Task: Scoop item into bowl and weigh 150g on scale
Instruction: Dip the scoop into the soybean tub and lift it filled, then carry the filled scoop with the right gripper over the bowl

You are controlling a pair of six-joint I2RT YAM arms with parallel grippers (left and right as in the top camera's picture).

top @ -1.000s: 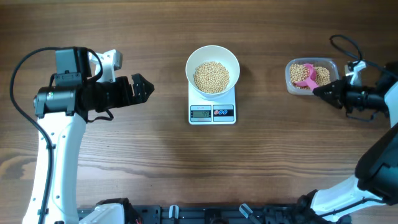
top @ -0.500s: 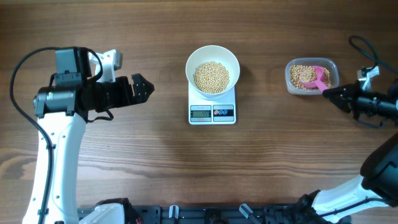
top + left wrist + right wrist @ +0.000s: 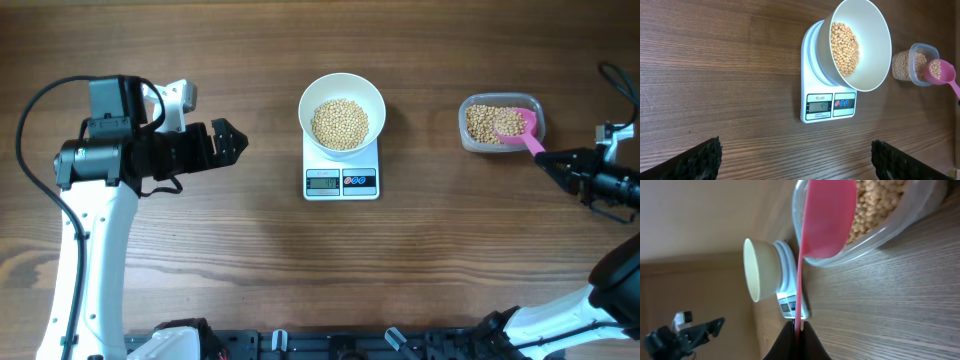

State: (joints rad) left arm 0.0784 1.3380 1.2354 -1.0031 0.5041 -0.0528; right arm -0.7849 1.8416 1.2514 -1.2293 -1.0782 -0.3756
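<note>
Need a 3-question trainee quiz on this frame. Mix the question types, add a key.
1. True or false: the bowl sits directly on the table, beside the scale.
2. Pick one. The head of the pink scoop is: A) over the bowl; B) at the clear tub; C) lying flat on bare wood.
3. Short answer: is the scoop's handle held by the left jaws or the right jaws?

Key
1. False, it stands on the scale.
2. B.
3. The right jaws; the left jaws are open and empty.
</note>
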